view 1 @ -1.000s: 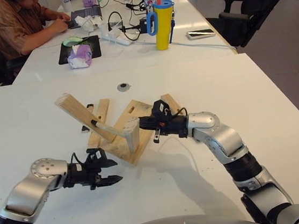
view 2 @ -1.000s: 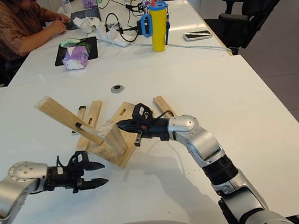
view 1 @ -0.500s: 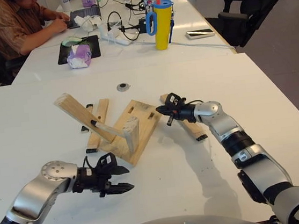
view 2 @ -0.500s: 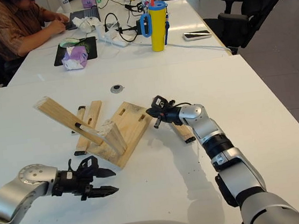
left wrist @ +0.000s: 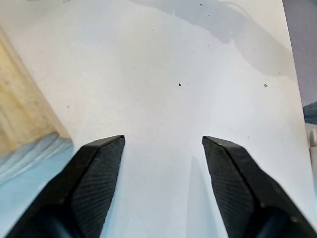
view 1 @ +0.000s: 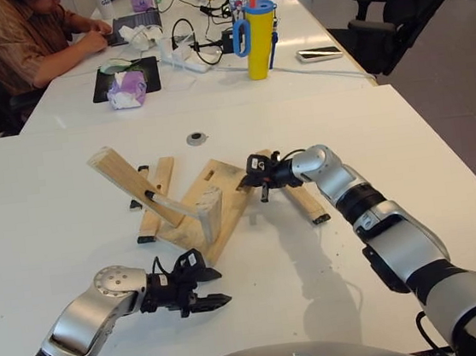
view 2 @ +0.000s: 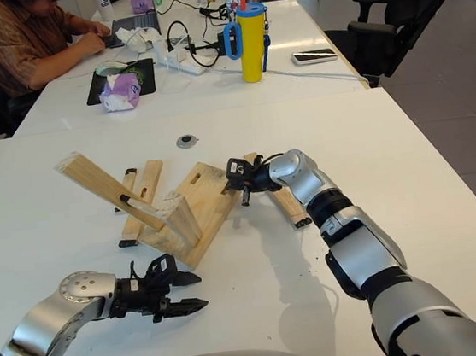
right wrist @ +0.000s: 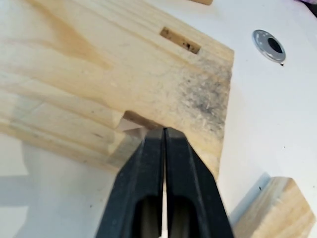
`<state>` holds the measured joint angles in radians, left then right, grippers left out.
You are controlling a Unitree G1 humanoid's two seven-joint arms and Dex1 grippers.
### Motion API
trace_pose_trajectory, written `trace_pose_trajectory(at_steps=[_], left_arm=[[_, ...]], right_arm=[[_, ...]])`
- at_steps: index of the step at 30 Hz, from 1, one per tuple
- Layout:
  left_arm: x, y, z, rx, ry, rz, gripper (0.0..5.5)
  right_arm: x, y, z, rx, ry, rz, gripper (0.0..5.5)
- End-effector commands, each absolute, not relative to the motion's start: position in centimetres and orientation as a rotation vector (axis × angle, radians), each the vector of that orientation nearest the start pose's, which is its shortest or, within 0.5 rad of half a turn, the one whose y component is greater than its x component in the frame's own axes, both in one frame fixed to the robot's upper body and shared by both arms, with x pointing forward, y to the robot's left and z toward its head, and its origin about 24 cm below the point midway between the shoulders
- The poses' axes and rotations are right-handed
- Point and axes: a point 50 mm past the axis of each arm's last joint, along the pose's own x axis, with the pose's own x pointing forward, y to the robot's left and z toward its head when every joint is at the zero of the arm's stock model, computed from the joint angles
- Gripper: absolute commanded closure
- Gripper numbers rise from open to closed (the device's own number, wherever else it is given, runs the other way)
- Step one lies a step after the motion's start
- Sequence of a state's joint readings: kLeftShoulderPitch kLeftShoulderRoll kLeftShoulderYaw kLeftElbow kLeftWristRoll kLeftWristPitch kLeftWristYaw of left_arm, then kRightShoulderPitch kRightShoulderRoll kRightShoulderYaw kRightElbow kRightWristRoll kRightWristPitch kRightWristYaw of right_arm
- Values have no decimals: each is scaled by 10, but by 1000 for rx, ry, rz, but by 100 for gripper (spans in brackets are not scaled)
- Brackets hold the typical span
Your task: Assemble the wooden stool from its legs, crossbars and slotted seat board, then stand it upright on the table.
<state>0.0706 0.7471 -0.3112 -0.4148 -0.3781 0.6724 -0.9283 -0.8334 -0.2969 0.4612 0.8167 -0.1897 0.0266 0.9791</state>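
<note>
The slotted seat board lies tilted on the white table, with a short leg standing in it and a long leg slanting up to the left. My right gripper is shut, empty, its tips touching a notch in the board's right edge. A loose wooden bar lies under that arm. Another slotted bar lies left of the board. My left gripper is open above bare table in front of the board, whose corner shows beside its fingers.
A metal grommet is set in the table behind the board. On the far table stand a yellow bottle, a phone, a purple packet and cables, with a person seated at its left end.
My right gripper drew back from beside the short leg to the board's right edge, its forearm swinging farther back. My left gripper slid right and nearer, still open.
</note>
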Motion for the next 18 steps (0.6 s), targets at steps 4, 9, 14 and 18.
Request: trace_pose_trajectory(at_steps=[4, 9, 14, 18], left_arm=[[180, 169, 34, 256, 774, -1128, 256], [185, 184, 27, 281, 803, -1091, 256], [194, 192, 28, 289, 788, -1056, 256], [207, 198, 30, 306, 761, -1008, 256]], right_arm=[[302, -118, 30, -667, 678, 1327, 550], [276, -114, 41, -612, 639, 1351, 550], [249, -118, 47, -579, 663, 1359, 550], [232, -116, 48, -535, 674, 1384, 550]])
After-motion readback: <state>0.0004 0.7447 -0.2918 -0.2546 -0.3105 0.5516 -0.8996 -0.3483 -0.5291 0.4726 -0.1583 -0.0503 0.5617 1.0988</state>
